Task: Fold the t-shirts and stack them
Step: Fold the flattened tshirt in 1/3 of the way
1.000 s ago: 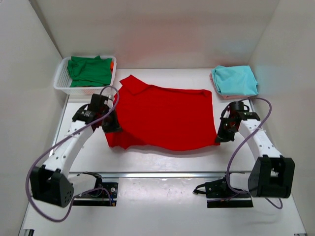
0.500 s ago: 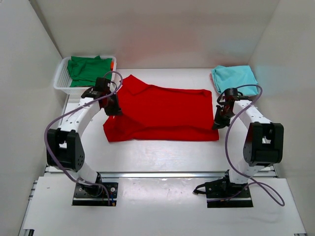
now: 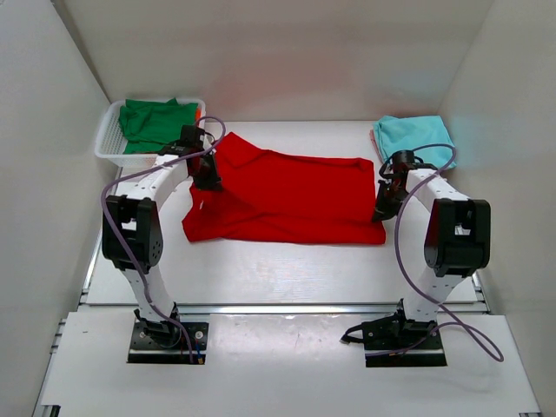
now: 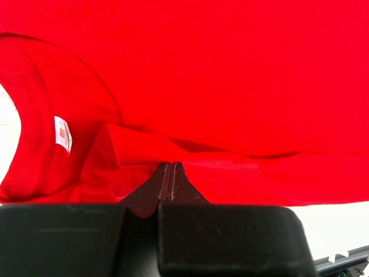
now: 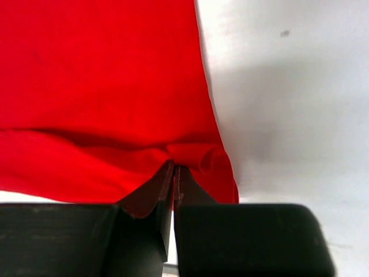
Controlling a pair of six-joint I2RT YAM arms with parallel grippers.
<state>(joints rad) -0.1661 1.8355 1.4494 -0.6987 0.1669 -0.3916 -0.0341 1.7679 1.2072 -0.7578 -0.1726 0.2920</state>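
The red t-shirt (image 3: 287, 195) lies across the middle of the table, its near part doubled back over itself. My left gripper (image 3: 208, 178) is shut on a fold of the red t-shirt (image 4: 230, 69) at its left side, near the collar and a white label (image 4: 62, 133); the closed tips of the left gripper (image 4: 170, 166) pinch the cloth. My right gripper (image 3: 380, 211) is shut on the shirt's right edge. In the right wrist view the right gripper (image 5: 174, 168) pinches a curl of red t-shirt (image 5: 104, 69). A folded teal t-shirt (image 3: 417, 139) lies at the back right. A dark green t-shirt (image 3: 156, 122) fills the basket.
The white mesh basket (image 3: 109, 152) stands at the back left corner, close to my left arm. White walls enclose the table on the left, back and right. Bare white table (image 5: 300, 86) shows to the right of the red cloth and in front of it.
Both grippers have carried the red shirt's near edge away from the arm bases toward the back. The shirt now lies shorter front to back, with a straight near edge.
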